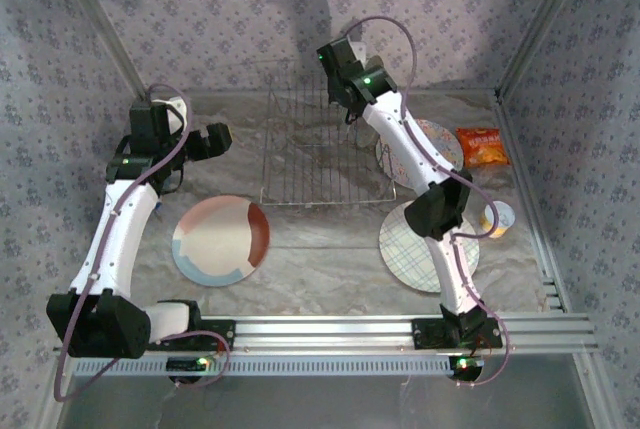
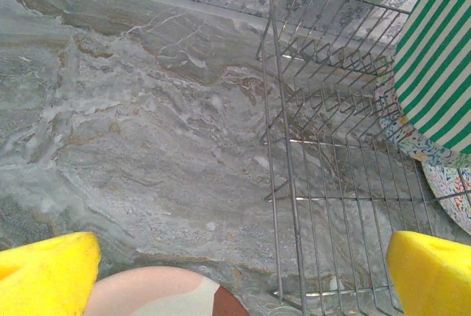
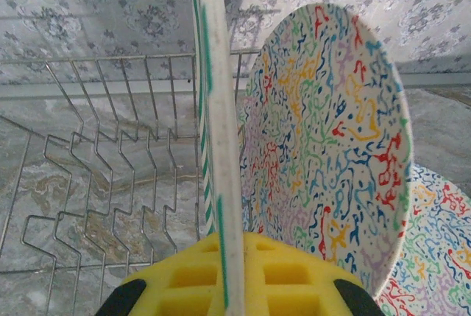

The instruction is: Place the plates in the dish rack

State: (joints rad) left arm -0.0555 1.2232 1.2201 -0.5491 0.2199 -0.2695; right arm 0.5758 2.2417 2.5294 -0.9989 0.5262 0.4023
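A crinkled grey, marble-patterned sheet covers the counter (image 1: 320,249). Walls (image 1: 200,9) papered in a pale floral print close it in on the left, far and right sides. The wire dish rack (image 1: 310,164) stands at the far middle.

The right claw (image 3: 224,261) is at the rack's far right. Its yellow pads are pressed tight on the rim of the green-white striped plate (image 3: 212,110), which it holds upright and edge-on over the rack's tines. Just right of that plate a floral plate (image 3: 324,146) stands upright; whether it sits between tines cannot be told. A second floral plate (image 1: 445,144) lies flat on the counter just right of the rack, near the orange snack packet (image 1: 483,146). The plaid plate (image 1: 402,246) lies at the near right, partly under the right arm.

The left claw (image 2: 239,272) hovers left of the rack, jaws spread wide and holding nothing. The cream plate (image 1: 220,239) with rust-red and light-blue sections lies flat on the claw's near side, close to the rack's near-left corner.
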